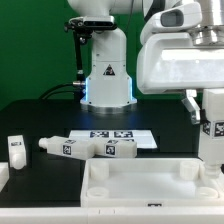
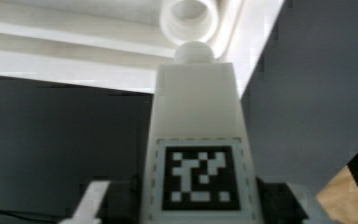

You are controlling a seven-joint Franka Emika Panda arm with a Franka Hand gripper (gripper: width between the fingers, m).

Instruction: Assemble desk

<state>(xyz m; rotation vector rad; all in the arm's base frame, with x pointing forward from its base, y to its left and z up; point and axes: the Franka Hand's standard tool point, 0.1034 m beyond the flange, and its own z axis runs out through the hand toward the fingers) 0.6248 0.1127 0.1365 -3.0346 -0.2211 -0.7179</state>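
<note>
My gripper is shut on a white desk leg, which hangs upright at the exterior view's right, over the near right corner of the tabletop panel. In the wrist view the fingers clamp the leg on both sides of its square tag. Its peg end points at a round hole in the tabletop corner. I cannot tell whether peg and hole touch. Two more legs lie on the table behind the panel. A third lies at the far left.
The marker board lies flat behind the loose legs. The robot's white base stands at the back centre. The tabletop panel fills the front of the table, with a raised rim around it.
</note>
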